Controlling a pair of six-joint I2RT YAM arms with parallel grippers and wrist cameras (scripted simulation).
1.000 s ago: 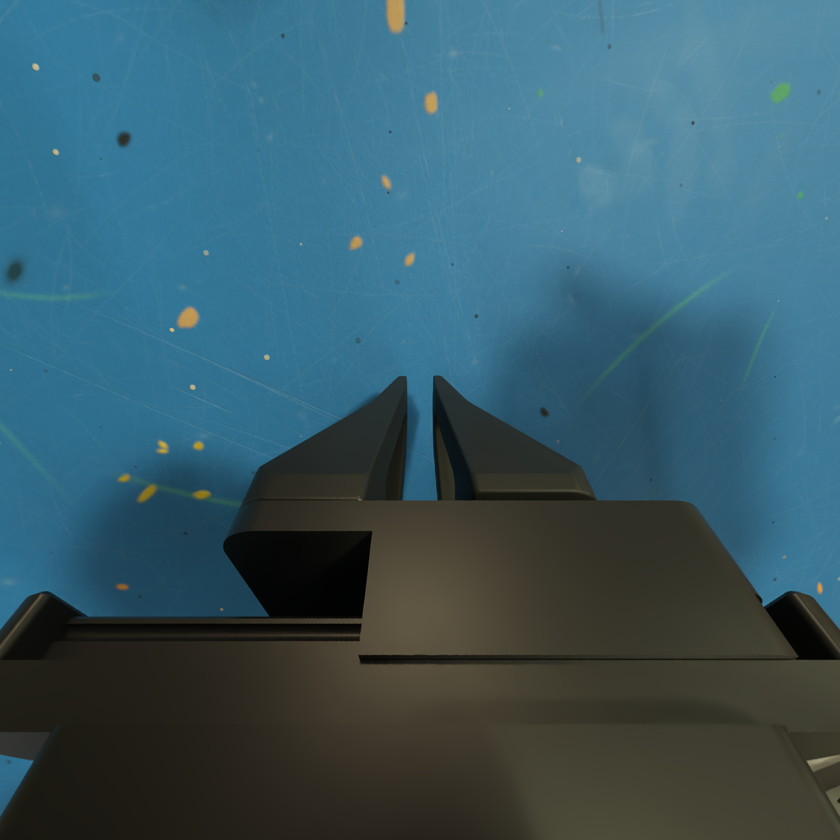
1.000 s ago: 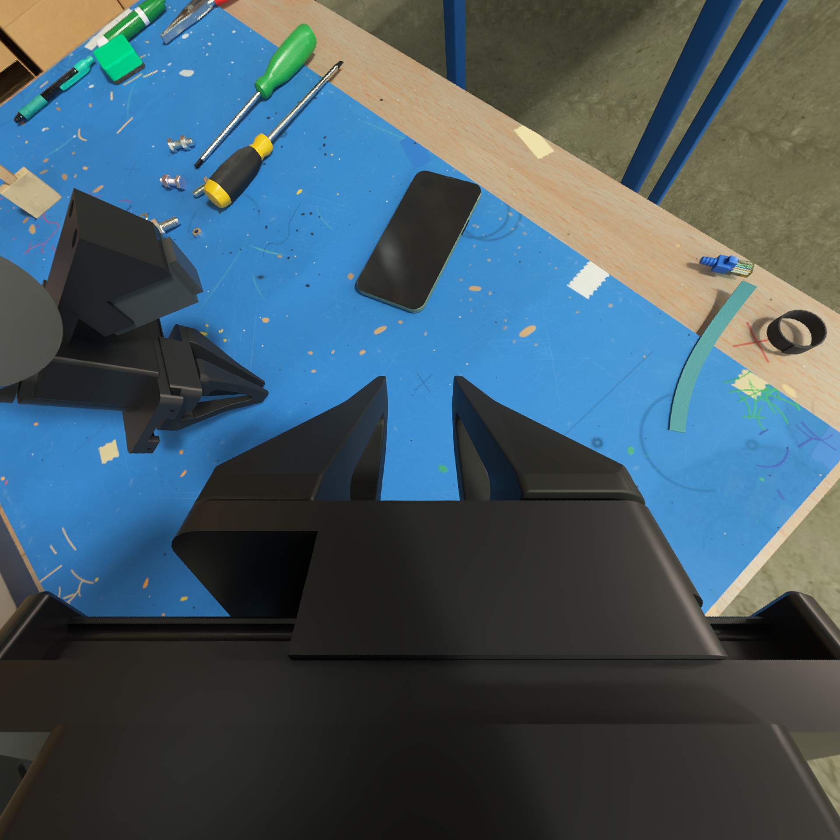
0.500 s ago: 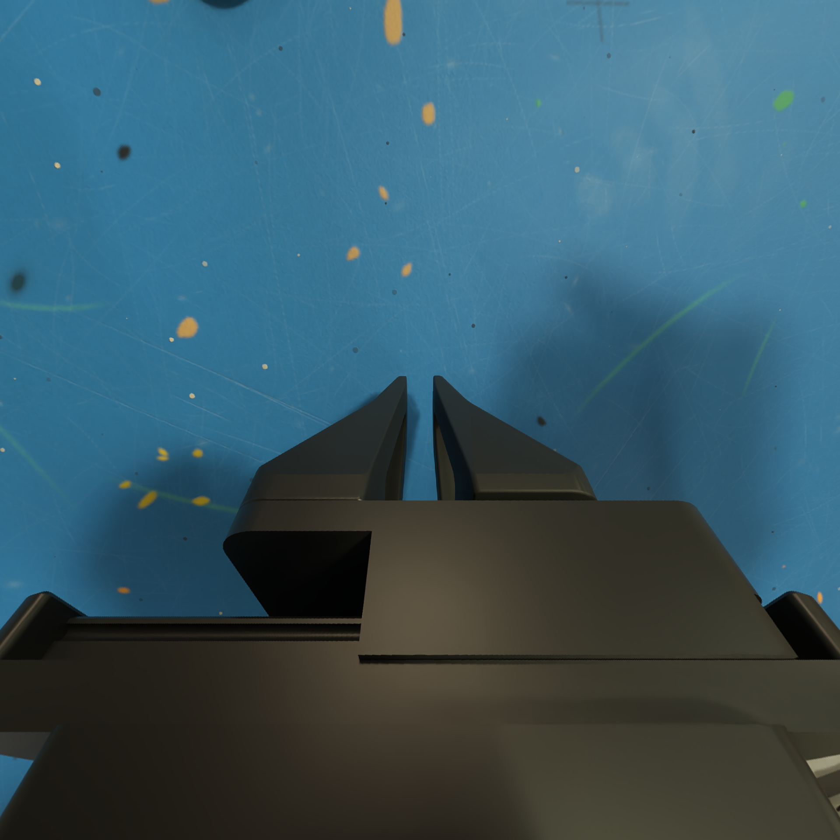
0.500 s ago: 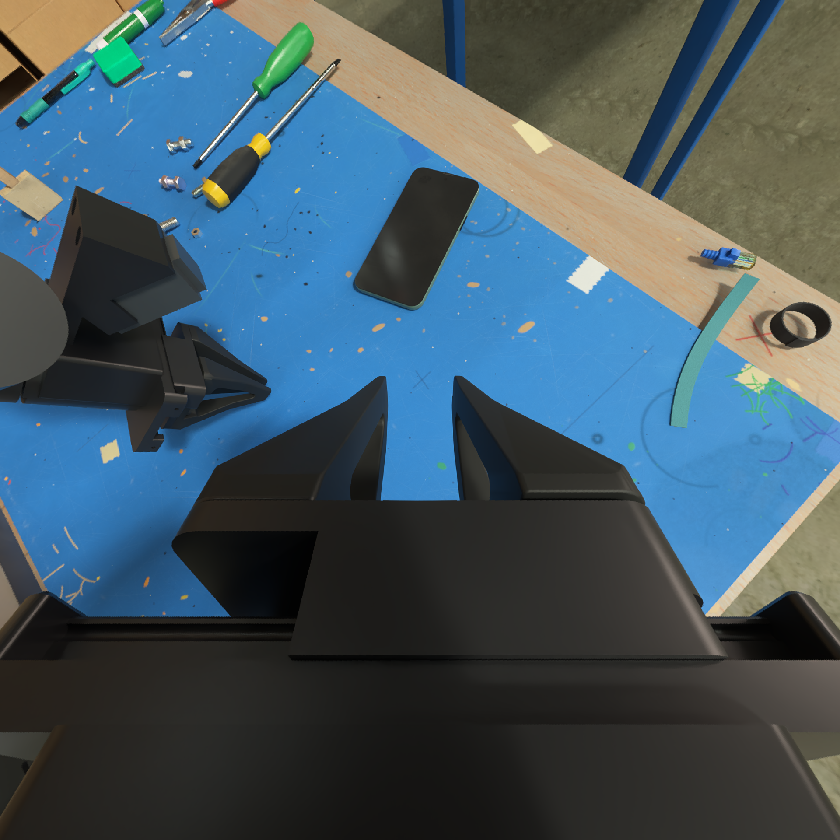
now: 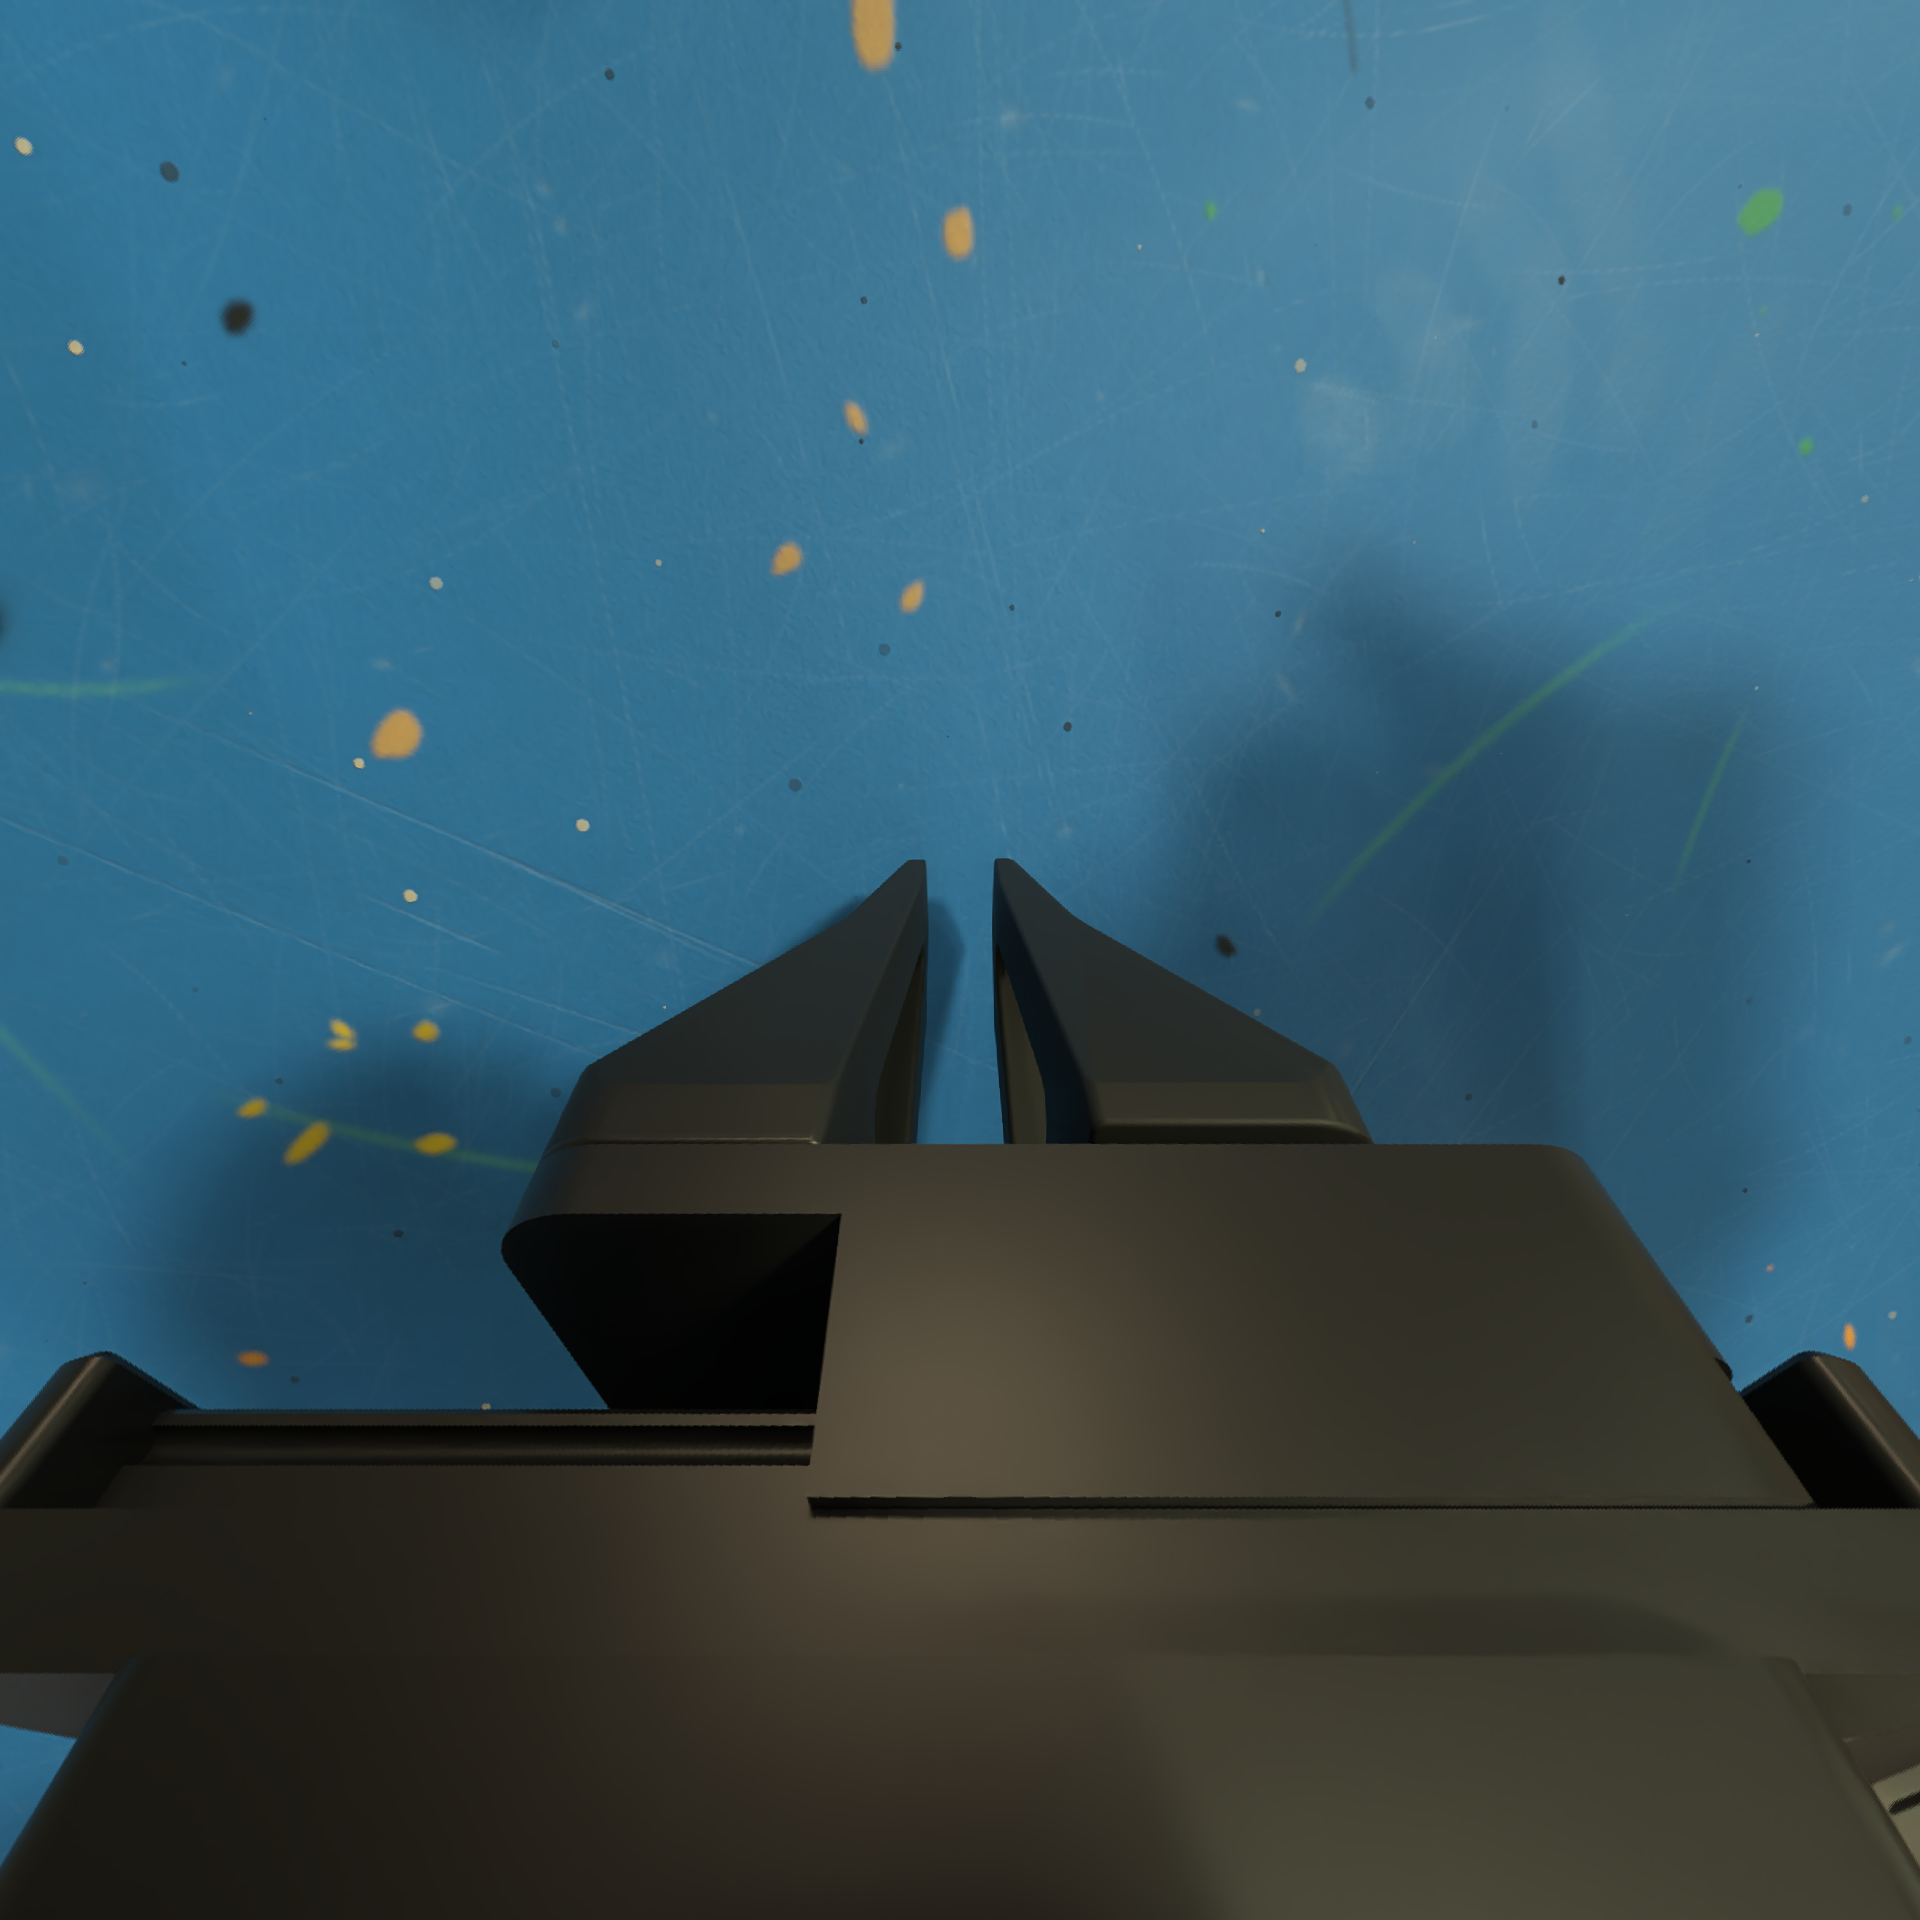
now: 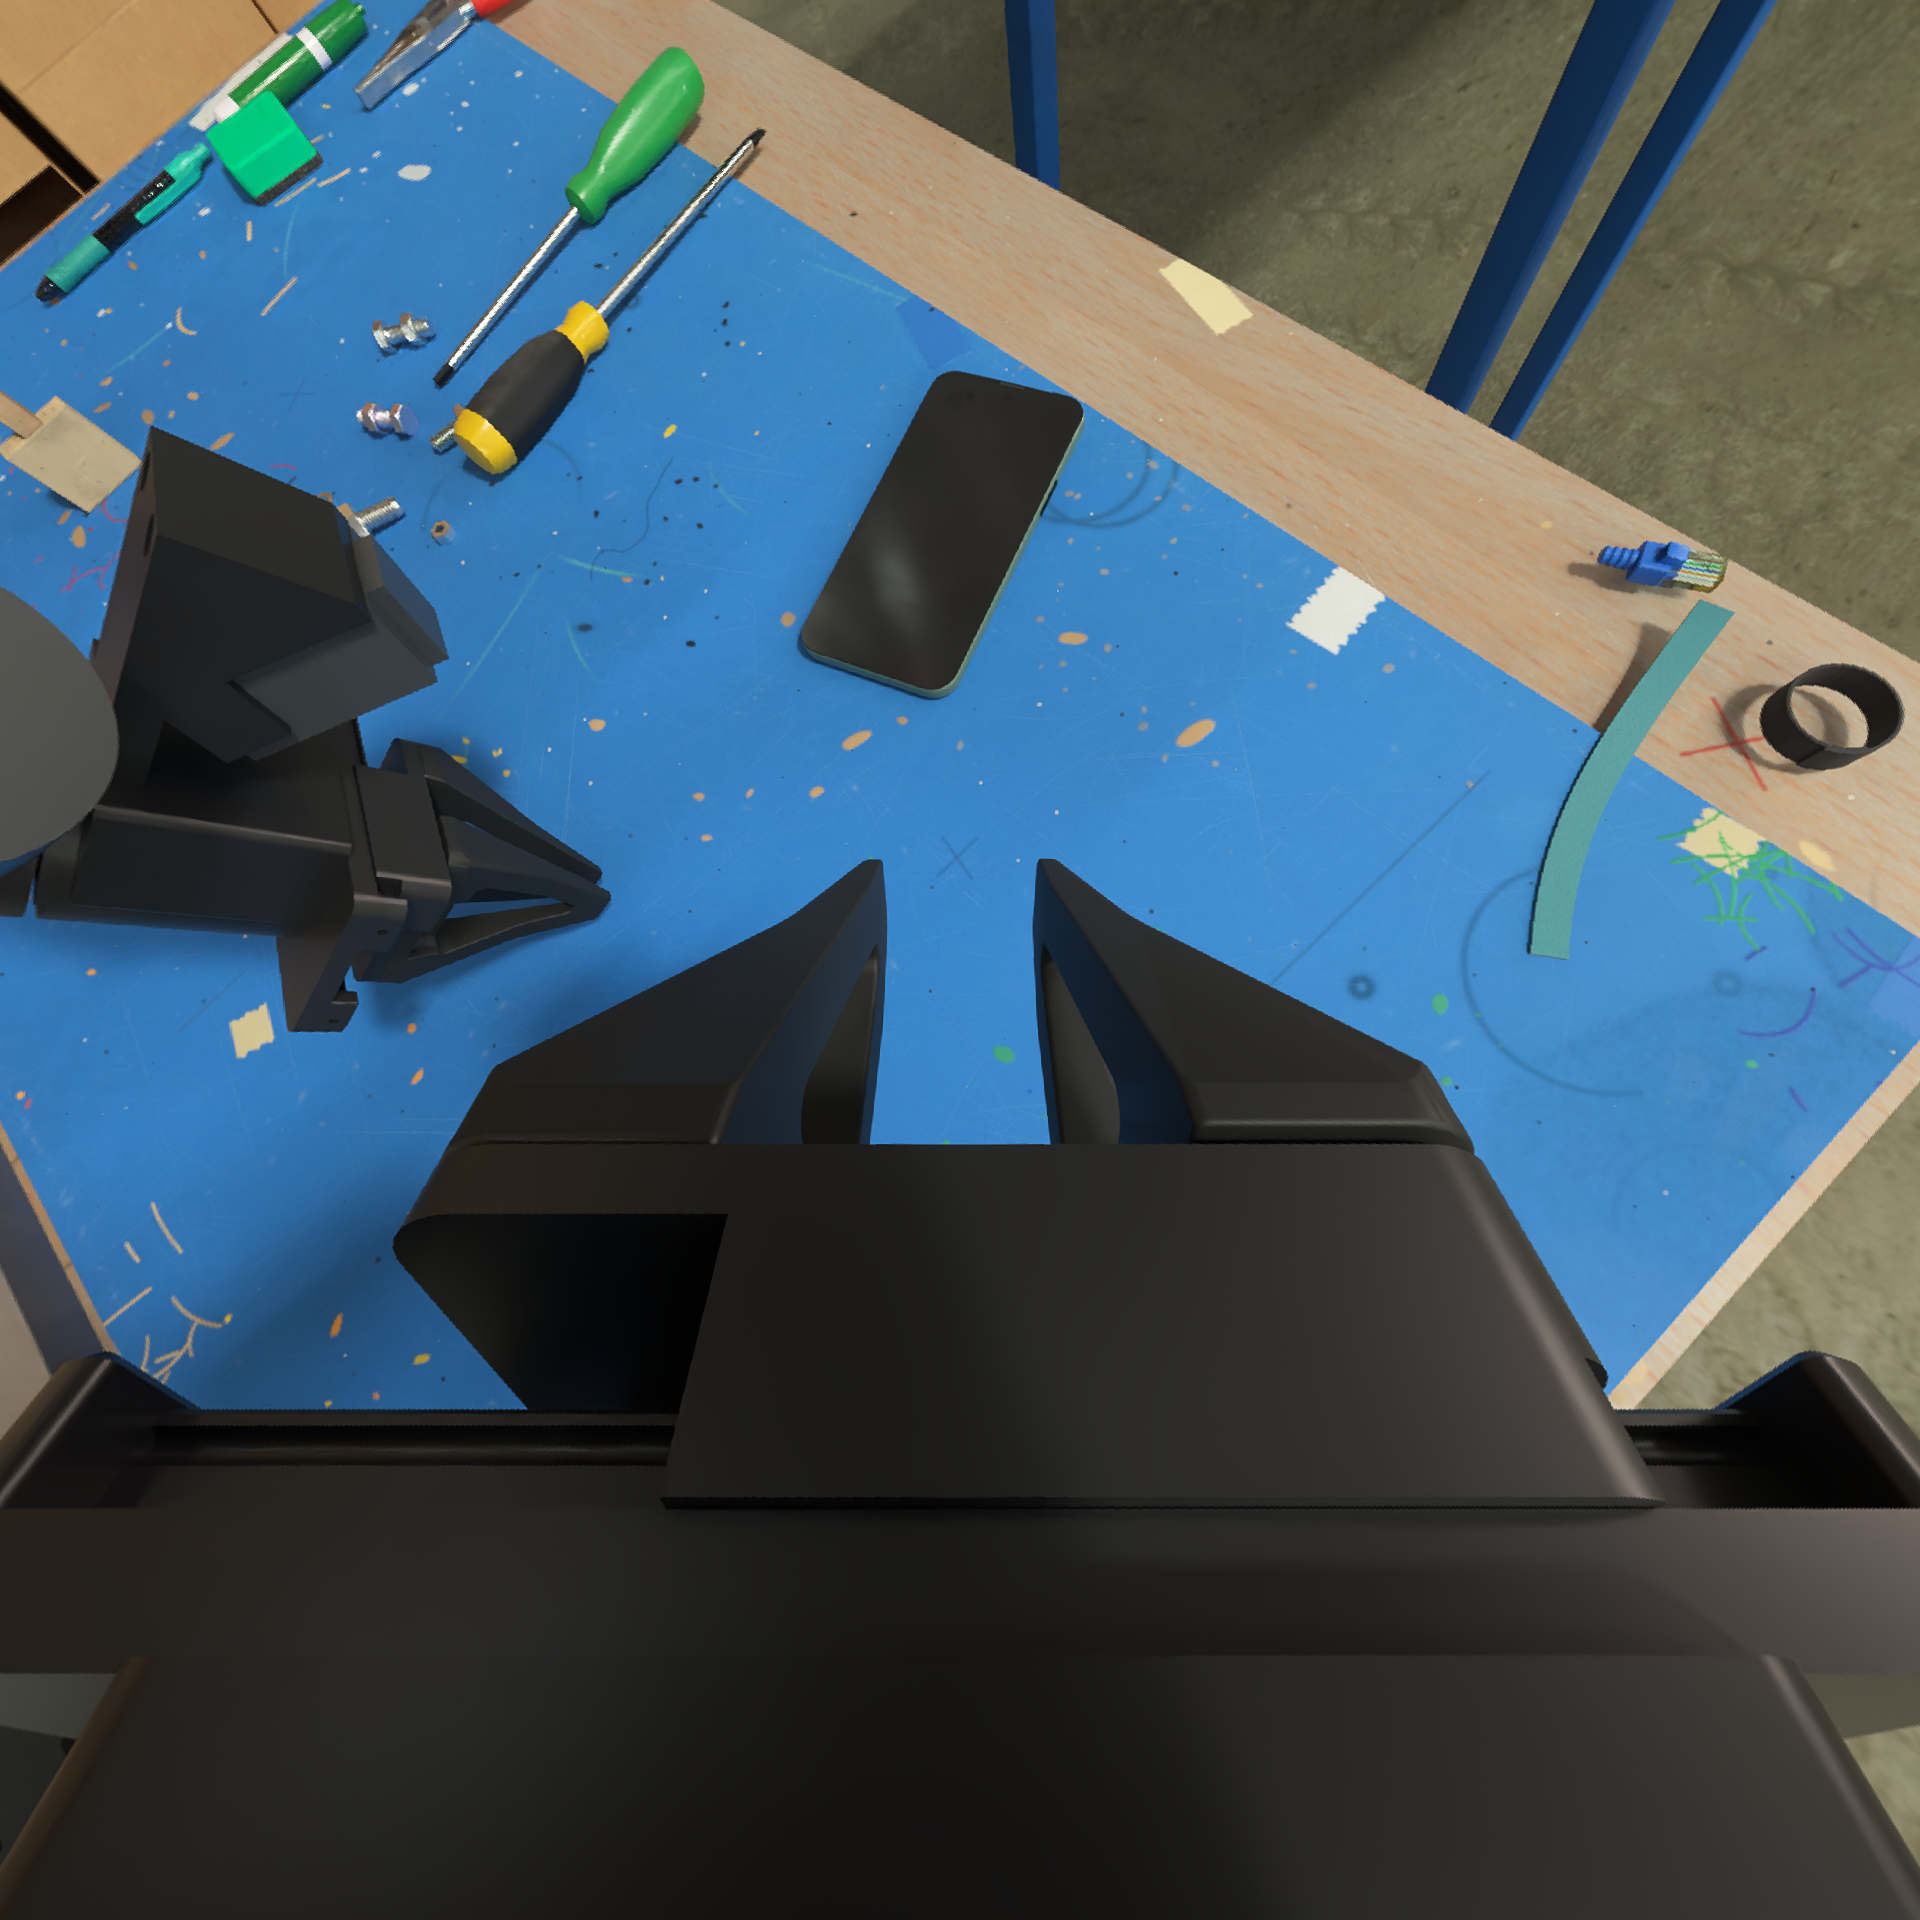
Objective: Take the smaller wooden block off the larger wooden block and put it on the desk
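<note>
Neither wooden block shows in either view. Left gripper (image 5: 959,862), fingers nearly together and empty, has drifted slightly over the blue mat (image 5: 623,416) in the last second. Right gripper (image 6: 959,862), a little apart and empty, has barely moved short of the smartphone (image 6: 940,535). Likely still searching for the blocks.

Both grippers are matte black: the left gripper (image 5: 959,864) and right gripper (image 6: 959,864) each have two wedge-shaped pointed jaws on a wide flat body with a grooved rail
</note>
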